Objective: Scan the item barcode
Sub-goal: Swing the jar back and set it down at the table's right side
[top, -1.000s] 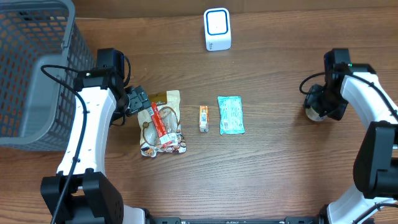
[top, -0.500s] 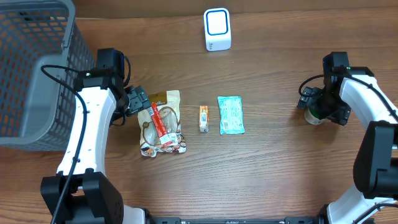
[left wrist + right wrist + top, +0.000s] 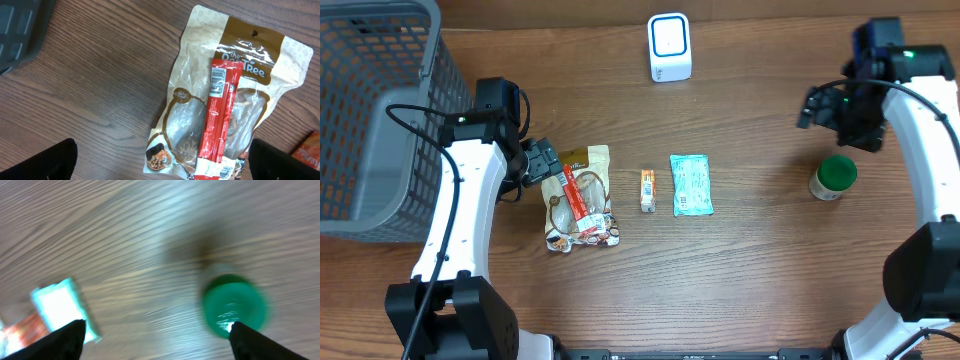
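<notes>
Right now the right hand (image 3: 157,332) is hanging above the brown wooden tabletop (image 3: 770,280) with its two dark fingers spread wide and nothing between them. Below it, in the blurred right wrist view, the small jar with the round green lid (image 3: 835,177) is standing upright on the wood, clear of both fingers. From overhead the jar is sitting near the right edge of the tabletop, with the right hand raised further back and apart from it.

The white box-shaped scanner with the blue-rimmed window (image 3: 669,47) is standing at the back of the tabletop near the middle, well apart from the jar.

Over on the other side, the left hand (image 3: 162,152) is hovering with its fingers also spread as wide as they go, gripping nothing. Under it the beige and brown plastic snack pouch (image 3: 200,120) is lying flat, and the long red stick pack (image 3: 220,115) is lying lengthwise on top of the pouch, a small white barcode panel showing near its upper end. The print on it is too small for me to read.

Just to the right of the pouch, the small orange carton (image 3: 647,190) is lying on the wood, and the flat teal sachet (image 3: 691,184) is lying just beside that, the two close together but not touching. The grey plastic mesh basket (image 3: 380,110) is filling the far left corner, next to the left arm.
</notes>
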